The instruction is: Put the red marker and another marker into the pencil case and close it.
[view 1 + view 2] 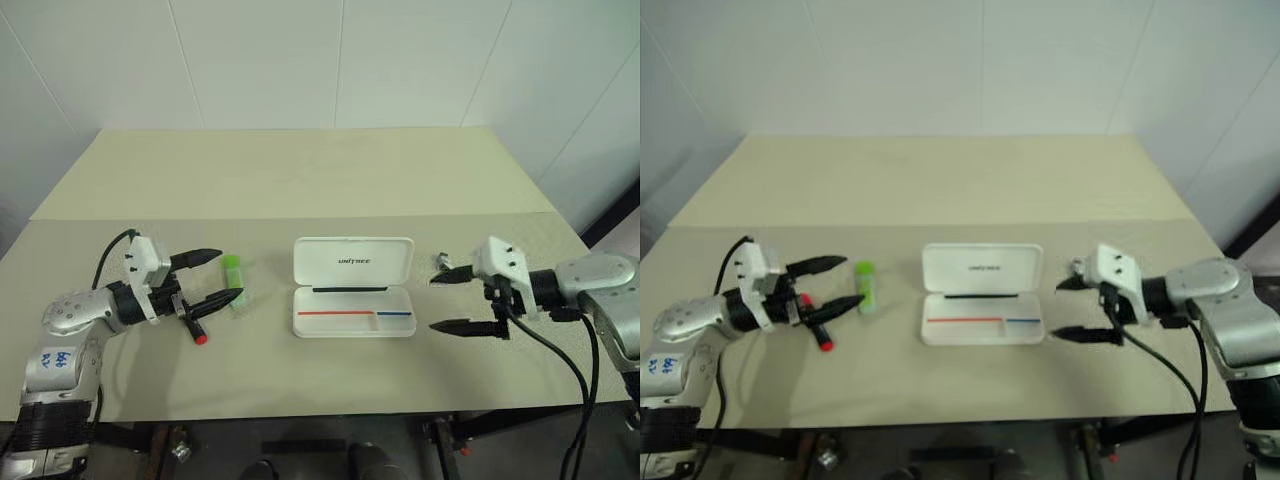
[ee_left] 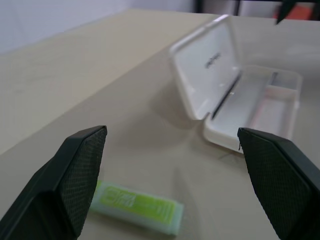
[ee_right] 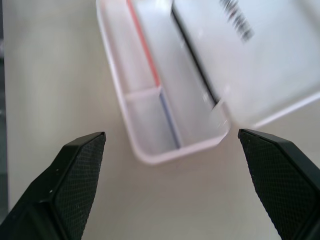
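Observation:
The white pencil case [image 1: 354, 322] lies open in the middle of the table, lid [image 1: 353, 262] tipped back, with red and blue stripes in the tray. The green highlighter [image 1: 236, 272] lies to its left. The red marker [image 1: 196, 328], black with a red end, rests on the table by the base of the left gripper's nearer finger, partly hidden by it. My left gripper [image 1: 230, 274] hangs open over the highlighter [image 2: 137, 207], pointing at the case [image 2: 235, 95]. My right gripper [image 1: 432, 303] is open just right of the case [image 3: 150, 100], holding nothing.
A small silvery object [image 1: 441, 262] lies on the table beside the right gripper's far finger. A seam [image 1: 300, 216] crosses the tabletop behind the case. White walls close in the far side, and the table's front edge [image 1: 330, 410] is close below the case.

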`<action>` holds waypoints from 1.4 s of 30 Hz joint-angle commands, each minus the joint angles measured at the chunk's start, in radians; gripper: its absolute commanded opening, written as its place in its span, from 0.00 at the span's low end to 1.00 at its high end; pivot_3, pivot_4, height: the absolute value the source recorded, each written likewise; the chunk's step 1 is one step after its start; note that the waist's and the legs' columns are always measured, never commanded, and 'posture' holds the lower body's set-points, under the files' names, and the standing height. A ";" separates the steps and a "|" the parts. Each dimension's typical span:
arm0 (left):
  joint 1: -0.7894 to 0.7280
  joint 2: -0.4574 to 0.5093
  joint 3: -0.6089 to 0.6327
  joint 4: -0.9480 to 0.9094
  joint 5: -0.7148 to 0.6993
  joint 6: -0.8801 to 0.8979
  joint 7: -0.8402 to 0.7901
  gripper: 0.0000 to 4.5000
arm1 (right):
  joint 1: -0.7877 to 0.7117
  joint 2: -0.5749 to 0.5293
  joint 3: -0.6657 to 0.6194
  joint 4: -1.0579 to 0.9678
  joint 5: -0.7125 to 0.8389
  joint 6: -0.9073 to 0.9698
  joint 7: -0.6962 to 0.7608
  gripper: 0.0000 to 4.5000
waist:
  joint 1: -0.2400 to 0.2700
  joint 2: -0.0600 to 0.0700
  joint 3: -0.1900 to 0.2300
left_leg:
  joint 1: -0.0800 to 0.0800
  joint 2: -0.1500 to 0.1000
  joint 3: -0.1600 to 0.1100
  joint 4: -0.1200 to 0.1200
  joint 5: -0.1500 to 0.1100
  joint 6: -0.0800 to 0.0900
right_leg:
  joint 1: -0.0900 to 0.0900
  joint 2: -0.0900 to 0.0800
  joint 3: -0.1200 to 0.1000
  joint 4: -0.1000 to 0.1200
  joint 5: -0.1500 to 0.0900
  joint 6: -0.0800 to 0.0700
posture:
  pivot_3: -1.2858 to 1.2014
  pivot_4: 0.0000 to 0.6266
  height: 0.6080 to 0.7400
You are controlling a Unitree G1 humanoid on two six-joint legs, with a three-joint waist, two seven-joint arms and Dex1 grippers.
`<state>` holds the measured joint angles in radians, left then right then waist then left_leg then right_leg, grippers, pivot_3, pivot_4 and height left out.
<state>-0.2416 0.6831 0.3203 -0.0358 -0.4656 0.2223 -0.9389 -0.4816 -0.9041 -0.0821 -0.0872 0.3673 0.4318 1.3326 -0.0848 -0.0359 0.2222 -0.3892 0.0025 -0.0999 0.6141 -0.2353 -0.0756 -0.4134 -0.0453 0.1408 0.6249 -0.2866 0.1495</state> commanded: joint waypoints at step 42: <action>0.303 -0.528 -0.053 -0.517 0.200 0.534 1.052 1.00 | -0.028 0.179 -0.086 -0.054 0.266 -0.075 -0.092 1.00 | 0.006 -0.002 -0.001 | 0.000 -0.002 0.003 0.007 0.001 0.002 | 0.006 0.001 0.004 -0.009 -0.002 -0.007 | 0.52 0.24 1.00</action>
<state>0.0605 0.1671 0.2556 -0.5443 -0.2699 0.7215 0.0905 -0.4925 -0.7221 -0.1556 -0.1186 0.6143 0.3643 1.2461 -0.0787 -0.0375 0.2213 -0.3893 0.0007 -0.0974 0.6214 -0.2348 -0.0738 -0.4072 -0.0447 0.1445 0.6159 -0.2884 0.1429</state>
